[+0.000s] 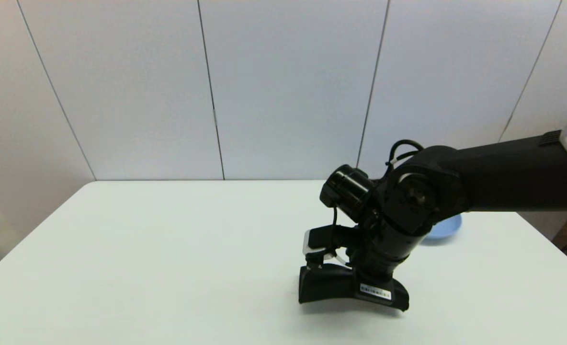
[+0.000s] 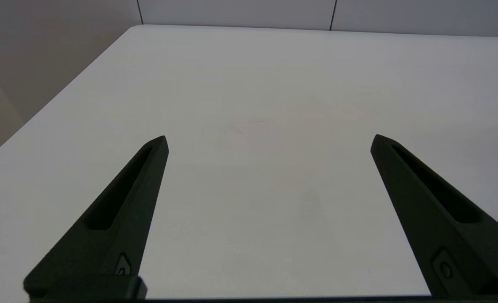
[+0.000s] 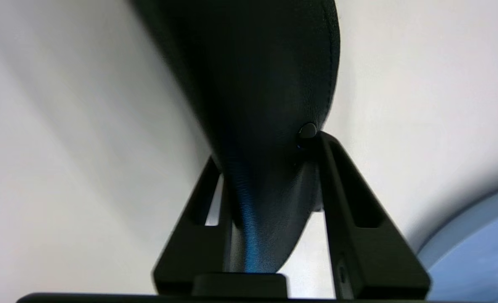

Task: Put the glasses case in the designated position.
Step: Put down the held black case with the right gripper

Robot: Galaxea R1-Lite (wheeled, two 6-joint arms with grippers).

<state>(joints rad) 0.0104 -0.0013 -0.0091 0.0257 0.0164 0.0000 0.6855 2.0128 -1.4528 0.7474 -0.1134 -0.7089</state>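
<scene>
Right claw [image 3: 268, 151], reaching down from the black arm over the white surface [image 1: 168, 249], pinches the matte black oblong glasses case [image 3: 266, 84] between its two long black fingers [image 3: 341, 189]. In the head view the case lies low at the surface [image 1: 326, 285] under the wrist, near the pale blue plate [image 1: 444, 230] that shows behind the arm. Left claw [image 2: 268, 141] hovers over a bare part of the surface with its fingers spread wide, holding nothing.
</scene>
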